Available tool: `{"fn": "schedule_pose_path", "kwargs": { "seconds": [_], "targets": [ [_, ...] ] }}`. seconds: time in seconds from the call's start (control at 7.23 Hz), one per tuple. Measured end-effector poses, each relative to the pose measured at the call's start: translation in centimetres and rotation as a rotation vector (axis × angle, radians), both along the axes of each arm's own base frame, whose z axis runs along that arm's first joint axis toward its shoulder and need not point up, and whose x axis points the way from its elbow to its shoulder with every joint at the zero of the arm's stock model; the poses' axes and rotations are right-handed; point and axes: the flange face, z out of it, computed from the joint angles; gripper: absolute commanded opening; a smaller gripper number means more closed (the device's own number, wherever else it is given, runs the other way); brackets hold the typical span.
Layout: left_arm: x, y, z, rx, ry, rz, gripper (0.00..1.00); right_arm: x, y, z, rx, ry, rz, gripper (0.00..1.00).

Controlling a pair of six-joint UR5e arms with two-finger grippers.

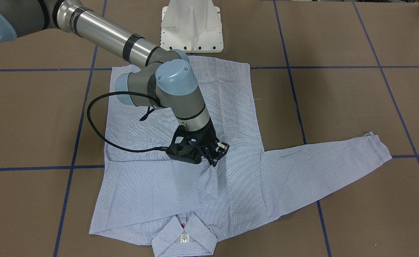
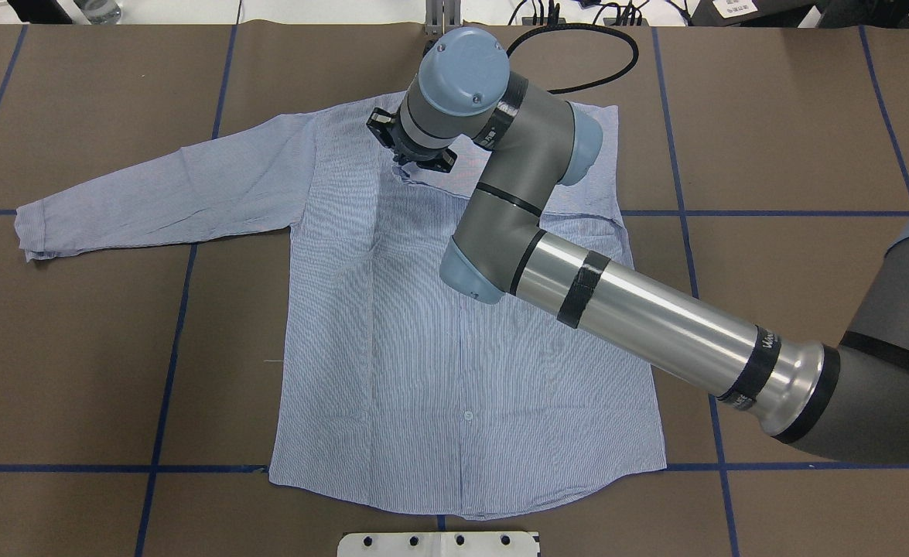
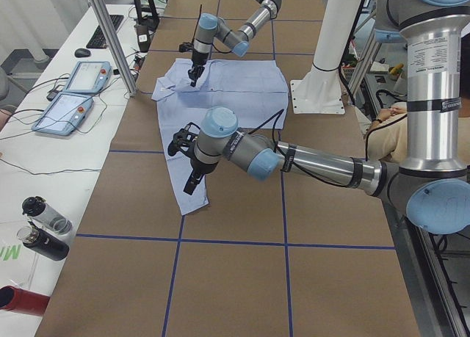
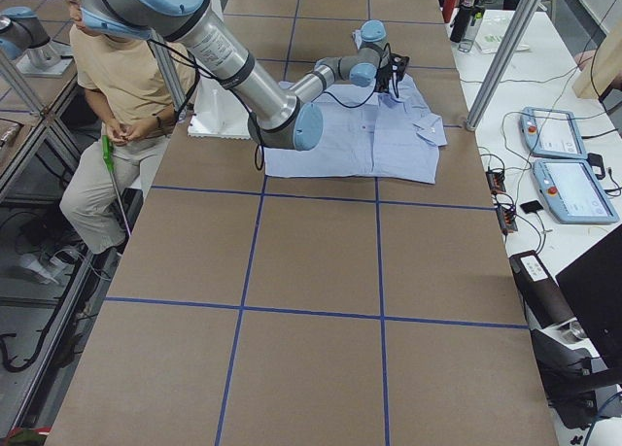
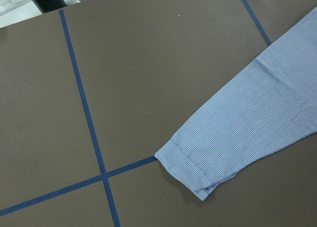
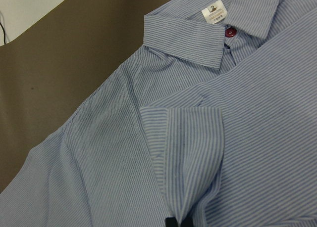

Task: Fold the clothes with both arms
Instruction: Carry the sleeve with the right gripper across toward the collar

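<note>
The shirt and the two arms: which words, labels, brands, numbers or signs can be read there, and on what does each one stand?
No text can be read for certain.
Neck label on the shirt: a small dark logo and tiny print, too small to read.
White lettering on the silver tube of the right arm: too blurred to read.
Sticker on the left arm: lines of print, blurred.

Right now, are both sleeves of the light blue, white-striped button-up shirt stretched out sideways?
No, one sleeve lies folded across the shirt.
</note>
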Motion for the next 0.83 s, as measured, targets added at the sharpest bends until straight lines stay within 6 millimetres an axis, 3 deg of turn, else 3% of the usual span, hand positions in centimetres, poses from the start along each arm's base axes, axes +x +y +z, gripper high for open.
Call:
{"fn": "schedule_pose_path", "kwargs": {
  "seconds": [0.42, 0.69, 0.83],
  "targets": [
    [0.0, 0.1, -0.4, 0.007, 0.002, 0.001, 0.99, -1.1, 0.7, -0.1, 0.003, 0.007, 0.012, 1.00],
    [0.2, 0.0, -0.5, 0.015, 0.006, 0.007, 0.99, 0.2, 1.3, 0.5, 0.005, -0.011, 0.014, 1.00],
    [0.5, -0.3, 0.0, 0.008, 0.007, 0.013, 0.99, 1.7, 2.2, 2.4, 0.002, -0.017, 0.007, 1.00]
  ]
}}
